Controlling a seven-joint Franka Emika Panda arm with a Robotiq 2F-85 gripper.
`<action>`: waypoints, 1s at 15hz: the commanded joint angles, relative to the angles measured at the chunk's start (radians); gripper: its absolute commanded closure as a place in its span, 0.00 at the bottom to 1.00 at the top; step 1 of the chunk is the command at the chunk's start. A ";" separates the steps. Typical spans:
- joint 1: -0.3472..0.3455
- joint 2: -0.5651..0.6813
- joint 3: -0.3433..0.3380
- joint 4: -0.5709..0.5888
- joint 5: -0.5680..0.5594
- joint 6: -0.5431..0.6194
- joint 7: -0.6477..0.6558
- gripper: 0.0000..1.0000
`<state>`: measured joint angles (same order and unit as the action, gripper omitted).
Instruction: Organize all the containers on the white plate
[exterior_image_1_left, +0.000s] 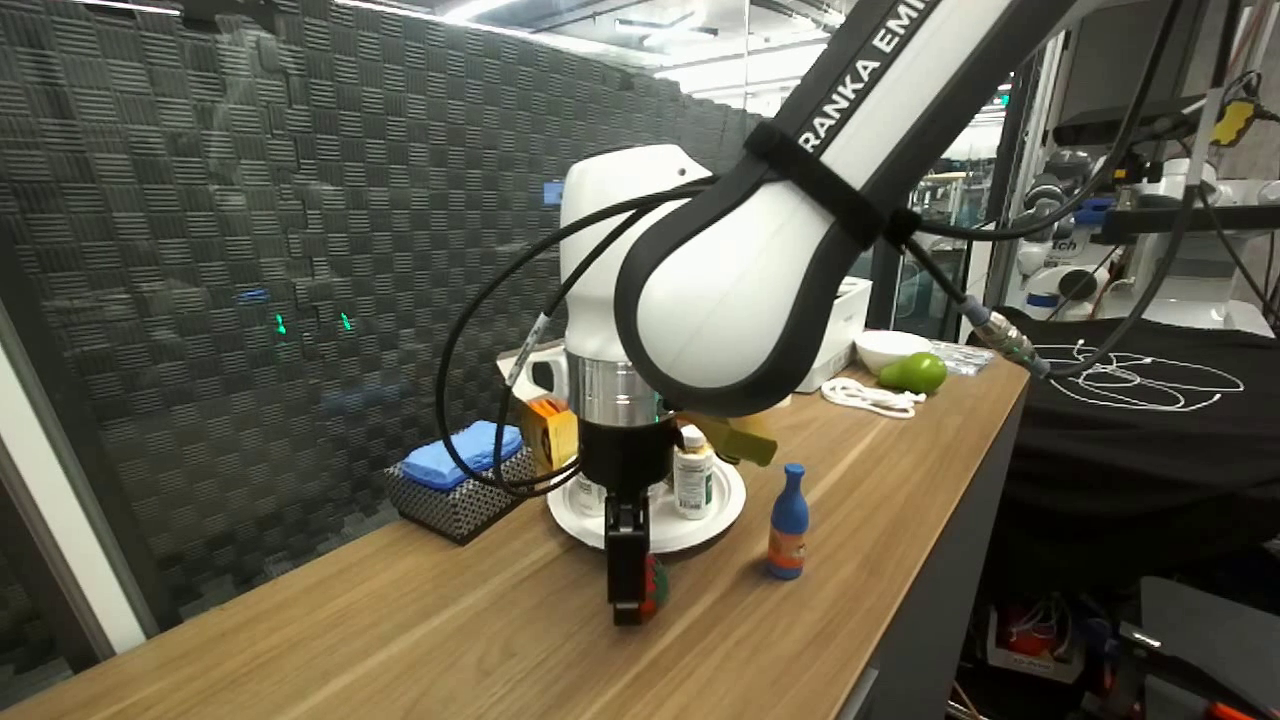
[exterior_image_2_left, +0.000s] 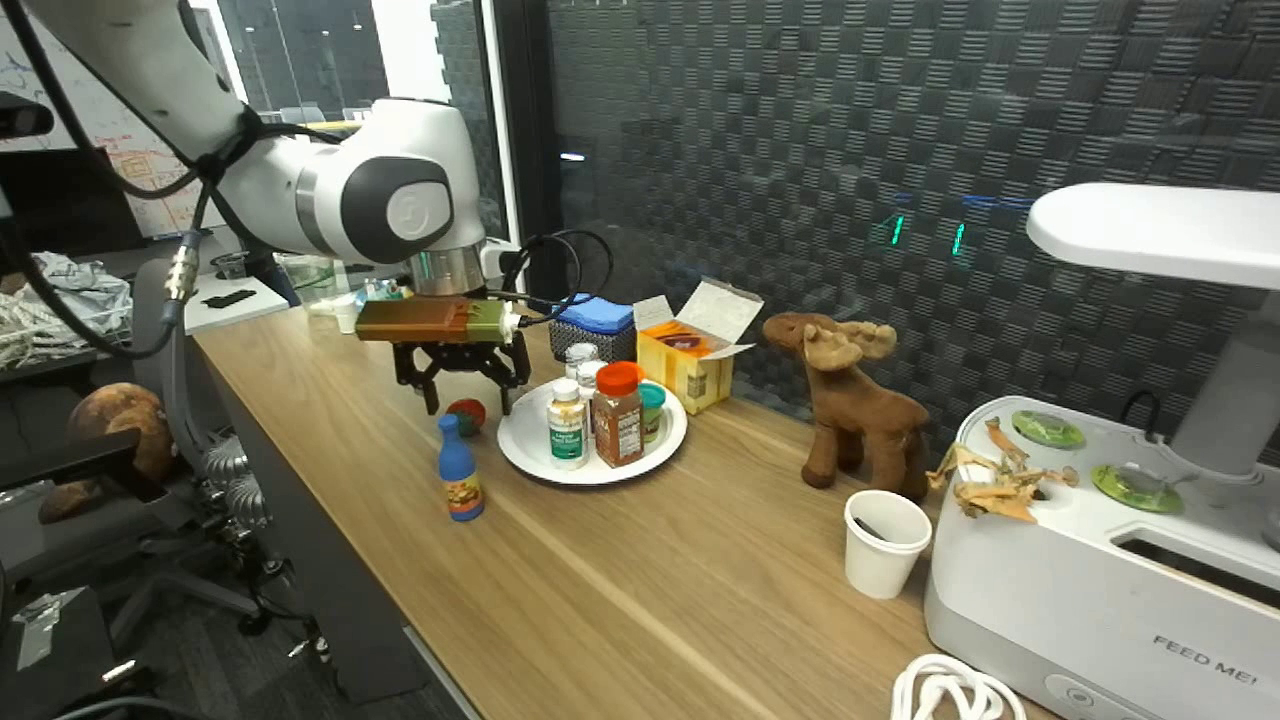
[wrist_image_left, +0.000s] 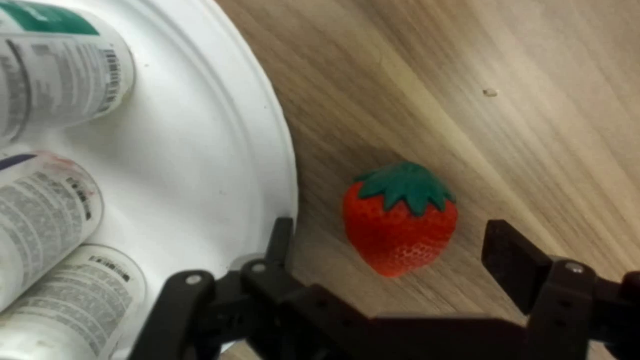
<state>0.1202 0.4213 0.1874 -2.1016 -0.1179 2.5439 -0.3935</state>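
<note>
On the white plate (exterior_image_2_left: 524, 442) stand white bottles (exterior_image_2_left: 567, 437) and a brown-filled jar (exterior_image_2_left: 616, 425), the claw (exterior_image_2_left: 469, 409) wide nearby.

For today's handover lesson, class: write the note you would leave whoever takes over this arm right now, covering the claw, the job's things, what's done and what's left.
Claw: open, gripping nothing; in the wrist view the strawberry lies between its jaws.
Where: the green-labelled bottle, red-capped jar and green-lidded container stand on the white plate, with other bottles partly hidden behind. The blue bottle stands upright on the wooden table, off the plate.
Done: that group is on the plate.
Left: probably the blue bottle, if it counts; the strawberry is no container.
</note>
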 joint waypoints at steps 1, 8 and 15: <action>0.006 0.011 -0.016 0.031 -0.047 -0.008 0.008 0.28; 0.008 0.004 -0.032 0.025 -0.094 -0.012 0.023 0.36; -0.006 -0.030 -0.008 0.011 -0.059 -0.021 0.001 0.77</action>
<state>0.1203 0.4140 0.1622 -2.0869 -0.1901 2.5365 -0.3878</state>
